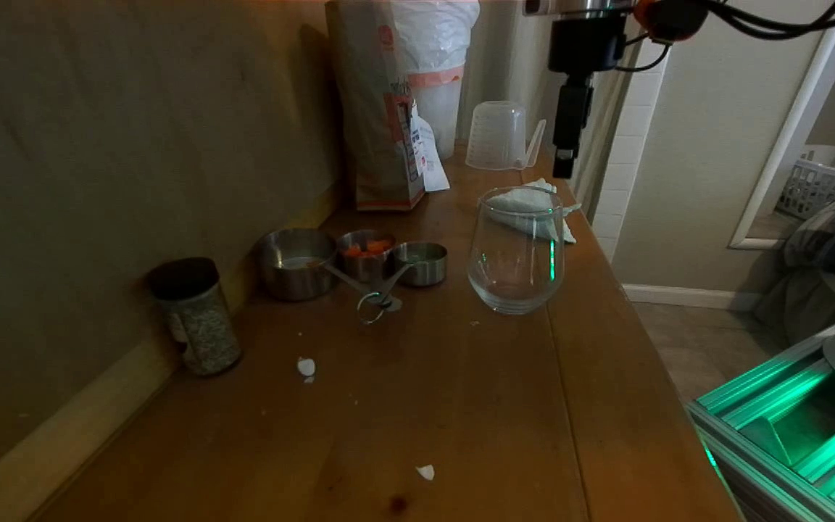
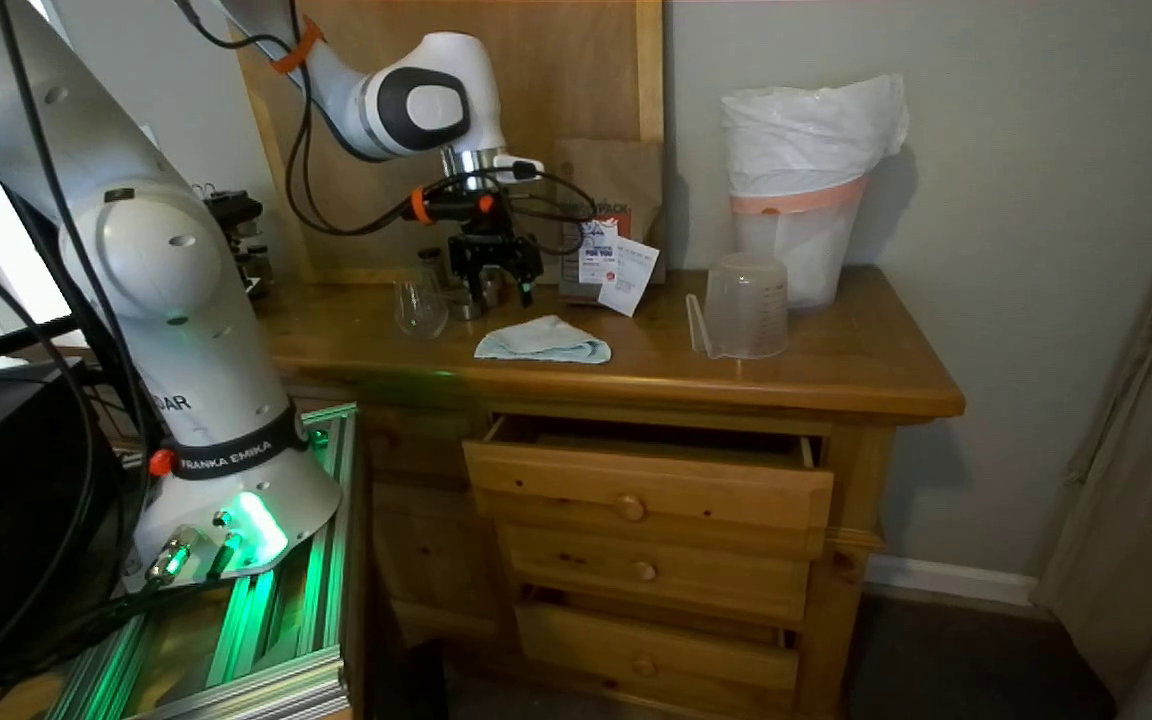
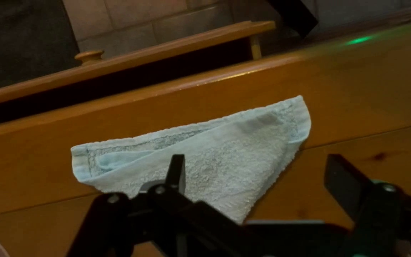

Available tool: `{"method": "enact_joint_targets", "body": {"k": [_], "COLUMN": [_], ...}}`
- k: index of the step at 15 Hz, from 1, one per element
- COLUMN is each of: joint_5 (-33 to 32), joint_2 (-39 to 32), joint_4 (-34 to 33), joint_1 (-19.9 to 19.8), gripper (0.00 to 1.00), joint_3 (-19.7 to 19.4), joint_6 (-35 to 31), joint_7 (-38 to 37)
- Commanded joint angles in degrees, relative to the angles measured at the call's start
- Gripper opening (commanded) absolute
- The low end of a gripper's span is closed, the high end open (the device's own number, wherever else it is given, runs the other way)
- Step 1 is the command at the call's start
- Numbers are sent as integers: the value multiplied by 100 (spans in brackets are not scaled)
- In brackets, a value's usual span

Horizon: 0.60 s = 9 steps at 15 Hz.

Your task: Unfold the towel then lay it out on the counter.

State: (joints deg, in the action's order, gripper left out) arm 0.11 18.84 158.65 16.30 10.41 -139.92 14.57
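Observation:
A pale blue-white towel (image 3: 223, 160) lies folded over on itself on the wooden counter (image 1: 425, 406), close to the front edge. One layer crosses diagonally over another, leaving a hemmed strip exposed along its far side in the wrist view. My gripper (image 3: 257, 171) is open, its jaws wide apart with nothing between them. The left finger overlaps the towel in that picture, while the right one has bare wood behind it. In an exterior view the gripper (image 2: 503, 290) hangs above the towel (image 2: 546, 342), not touching it. The gripper's body hides the towel's near part in the wrist view.
A clear glass vessel (image 1: 515, 268) stands beside the towel. Metal measuring cups (image 1: 367, 257), a black-lidded jar (image 1: 196, 319) and a paper bag (image 1: 381, 130) line the wall side. A plastic pitcher (image 2: 748, 305) and a lined bin (image 2: 801, 220) stand farther along. Below the edge, a drawer (image 2: 646, 490) is pulled out.

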Motion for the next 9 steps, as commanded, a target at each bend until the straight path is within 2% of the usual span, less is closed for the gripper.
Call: {"method": "enact_joint_targets", "body": {"k": [1, 6, 9], "joint_5": [15, 47, -107], "joint_2": [-215, -273, -384], "joint_4": [-6, -14, -14], "joint_1": [96, 217, 199], "gripper": [100, 100, 100], "joint_3": [-149, -167, -123], "joint_6": [-184, -303, -295], "joint_7": [518, 1138, 1249]}}
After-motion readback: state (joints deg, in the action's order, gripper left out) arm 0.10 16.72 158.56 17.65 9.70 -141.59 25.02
